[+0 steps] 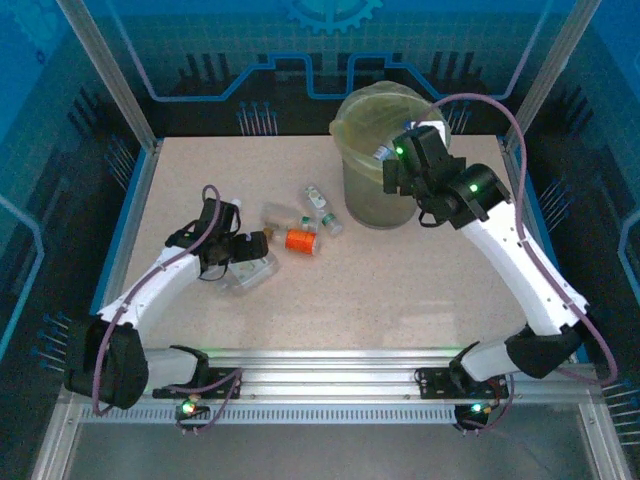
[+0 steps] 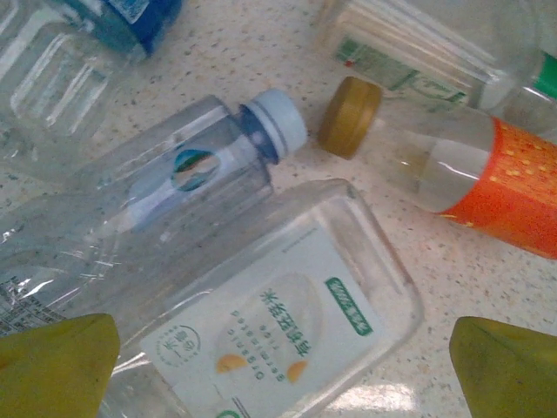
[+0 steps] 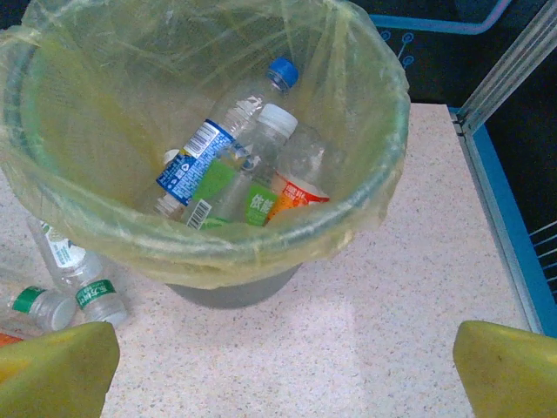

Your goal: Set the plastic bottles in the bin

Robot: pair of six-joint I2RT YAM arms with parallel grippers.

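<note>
My left gripper (image 1: 243, 262) is open and low over a square clear bottle with a white label (image 2: 287, 322), which lies between its yellow fingertips (image 2: 52, 366) untouched. Beside that bottle lie a round clear bottle with a pale blue cap (image 2: 174, 200) and an orange-labelled bottle with a gold cap (image 2: 487, 174). The bin (image 1: 385, 160), lined with a yellow-green bag, stands at the back right. Several bottles lie inside it, among them a blue-capped one (image 3: 231, 131) and a green-labelled one (image 3: 252, 187). My right gripper (image 3: 283, 374) hangs open and empty just in front of the bin's rim (image 3: 365, 200).
Two small green-labelled bottles (image 3: 83, 279) lie on the table left of the bin. A blue-labelled bottle (image 2: 130, 17) and another clear bottle (image 2: 418, 43) lie beyond the left gripper. A blue raised edge (image 3: 505, 226) bounds the table on the right.
</note>
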